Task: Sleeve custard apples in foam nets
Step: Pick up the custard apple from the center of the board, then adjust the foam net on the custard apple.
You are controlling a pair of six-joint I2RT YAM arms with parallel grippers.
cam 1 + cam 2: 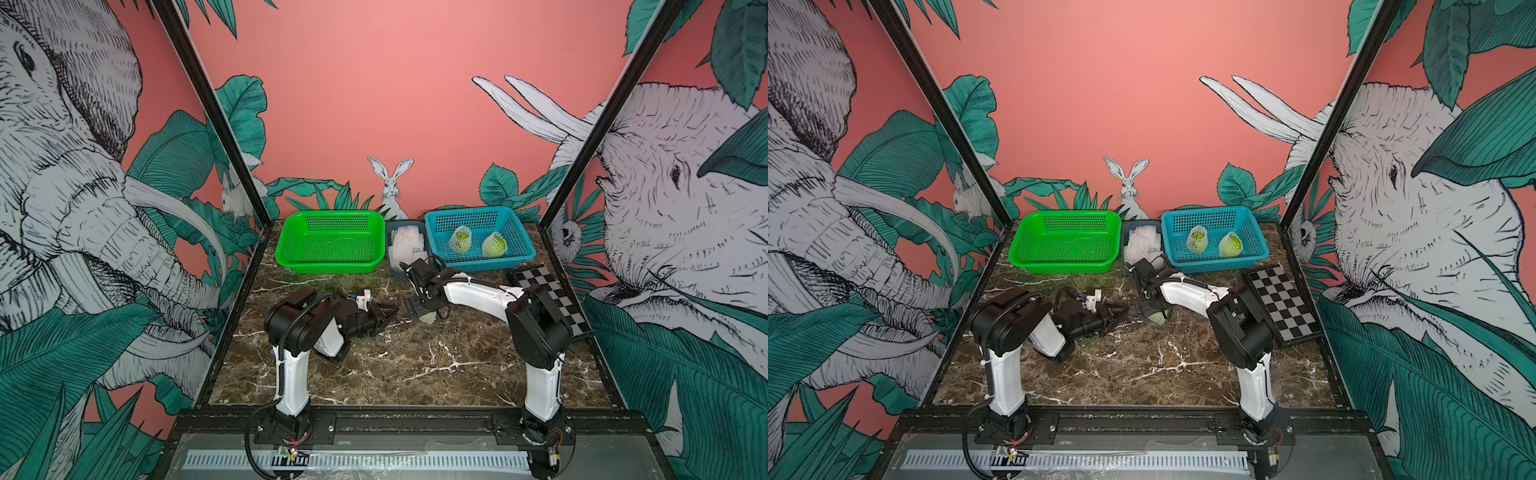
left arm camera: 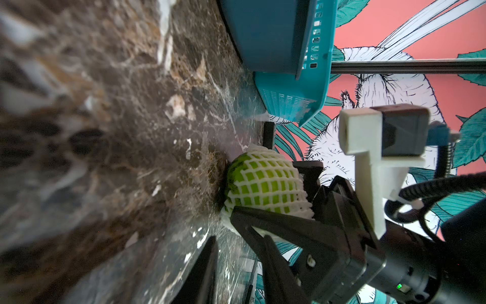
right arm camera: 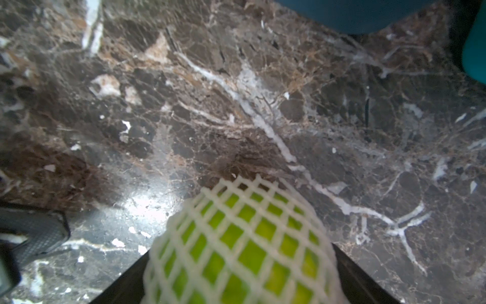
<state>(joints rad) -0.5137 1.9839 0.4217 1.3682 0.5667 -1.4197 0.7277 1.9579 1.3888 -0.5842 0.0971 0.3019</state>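
On the marble table lies a green custard apple [image 1: 428,319] [image 2: 265,184] sleeved in a white foam net [image 3: 236,237]. My right gripper [image 1: 429,313] [image 3: 240,265] comes down over it, a black jaw pressing the net on each side. My left gripper [image 1: 384,316] [image 2: 242,273] lies low just to the left of it, fingers apart and empty. Two more netted custard apples [image 1: 460,240] [image 1: 494,245] sit in the blue basket [image 1: 478,210]. Spare foam nets [image 1: 407,243] fill a small grey bin between the baskets.
An empty green basket [image 1: 332,216] stands at the back left. A black-and-white checkerboard [image 1: 552,299] lies along the right edge, next to the right arm's elbow. Black frame posts and the printed walls close in both sides.
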